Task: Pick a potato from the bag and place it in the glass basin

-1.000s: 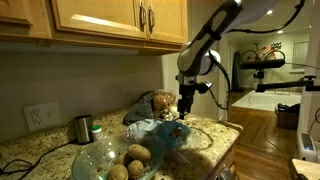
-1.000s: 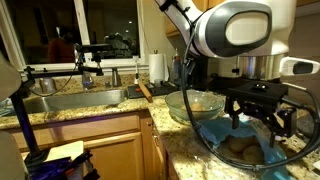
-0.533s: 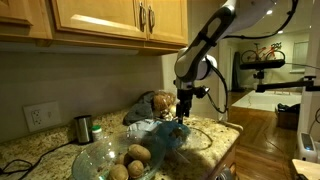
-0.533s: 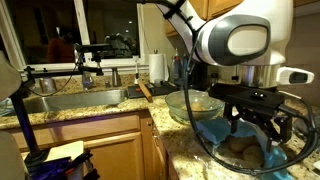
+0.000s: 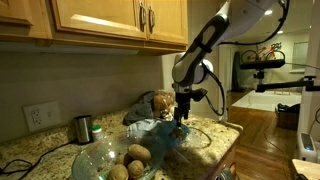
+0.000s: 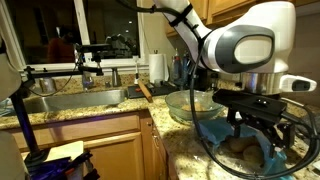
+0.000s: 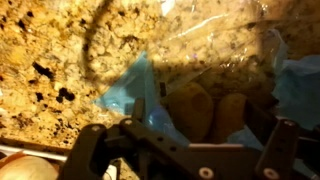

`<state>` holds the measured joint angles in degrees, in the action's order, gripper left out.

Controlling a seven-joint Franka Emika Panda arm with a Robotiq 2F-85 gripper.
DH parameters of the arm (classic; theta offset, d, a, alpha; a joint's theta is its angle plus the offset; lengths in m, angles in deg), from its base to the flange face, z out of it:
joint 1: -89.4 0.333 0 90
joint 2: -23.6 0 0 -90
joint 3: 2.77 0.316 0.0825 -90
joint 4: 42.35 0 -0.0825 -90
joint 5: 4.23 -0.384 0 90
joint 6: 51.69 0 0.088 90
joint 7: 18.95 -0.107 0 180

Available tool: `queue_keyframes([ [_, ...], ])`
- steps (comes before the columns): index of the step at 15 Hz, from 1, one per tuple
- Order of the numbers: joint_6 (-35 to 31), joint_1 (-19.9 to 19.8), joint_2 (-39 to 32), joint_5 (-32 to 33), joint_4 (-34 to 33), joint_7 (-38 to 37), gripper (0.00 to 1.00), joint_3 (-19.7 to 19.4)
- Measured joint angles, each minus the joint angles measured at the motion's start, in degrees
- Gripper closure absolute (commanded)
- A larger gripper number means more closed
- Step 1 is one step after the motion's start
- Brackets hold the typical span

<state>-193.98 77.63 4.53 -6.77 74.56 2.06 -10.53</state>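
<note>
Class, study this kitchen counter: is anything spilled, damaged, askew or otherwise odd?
Nothing stands out. The bag lies open on the counter with potatoes inside, the glass basin sits upright holding more, and the open gripper hovers above the bag.

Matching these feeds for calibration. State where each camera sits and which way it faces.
An exterior view: low at the counter's end, facing the wall cabinets; shows the glass basin, the arm and its gripper over the bag.
An exterior view: close beside the arm, facing the sink and window.
Wrist view: looks down into the bag at potatoes; the open gripper fills the bottom edge.
Shared: both exterior views show basin, bag and gripper.
</note>
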Motion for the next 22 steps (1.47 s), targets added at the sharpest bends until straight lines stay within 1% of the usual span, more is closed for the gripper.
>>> queue_keyframes([
  [4, -0.93, 0.0, -0.69, 1.7, -0.33, -1.05, 0.0, -0.12],
  [13, -6.32, 0.01, -2.01, 5.93, -0.15, -1.92, 0.0, -0.18],
  [17, -7.46, 0.07, -3.12, 7.06, -0.21, -2.29, 0.0, -0.19],
  [22, -7.43, 0.61, -4.52, 8.47, -1.28, -6.12, 0.0, -0.27],
])
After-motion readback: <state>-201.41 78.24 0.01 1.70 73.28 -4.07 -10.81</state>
